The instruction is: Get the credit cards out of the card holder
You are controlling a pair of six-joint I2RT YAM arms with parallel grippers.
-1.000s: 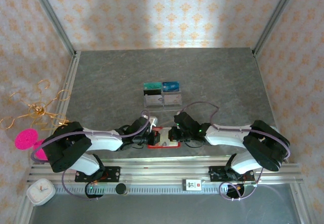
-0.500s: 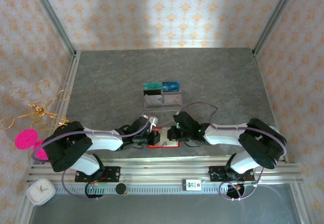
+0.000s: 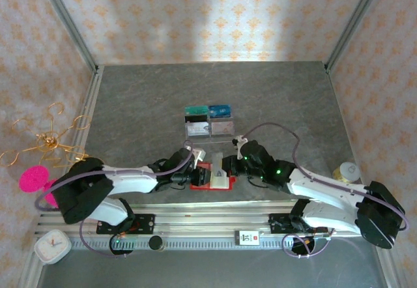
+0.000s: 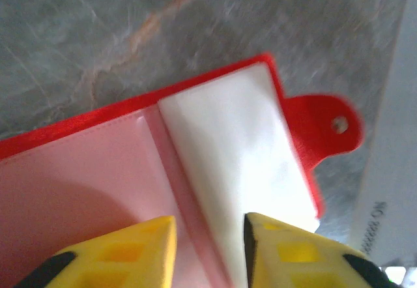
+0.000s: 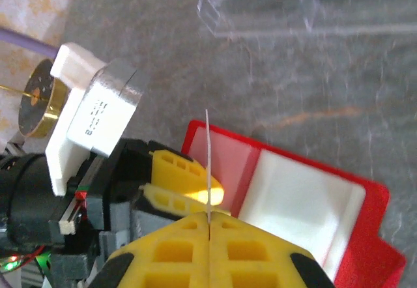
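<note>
Okay, card holder (image 3: 207, 182): it's lying open by the table's (image 3: 273, 99) near edge, its long axis running left to right between your arms.
Left gripper (image 4: 208, 242): it's hovering over the fold, jaws apart, gripping nothing.
Right gripper (image 5: 208, 223): it's pinching a pale credit card (image 5: 208, 151) edge-up, over the leaf on the right arm's side.
Nearer arm: you're crowding it with both.

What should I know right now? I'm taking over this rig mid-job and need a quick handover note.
Left pincer: open, poised over the open flat red card holder on the table.
Right pincer: shut on a thin pale plastic card, edge-on, held above the holder.
Done: that card looks out.
To do: set it down, then check the whitish pockets for more cards.
</note>
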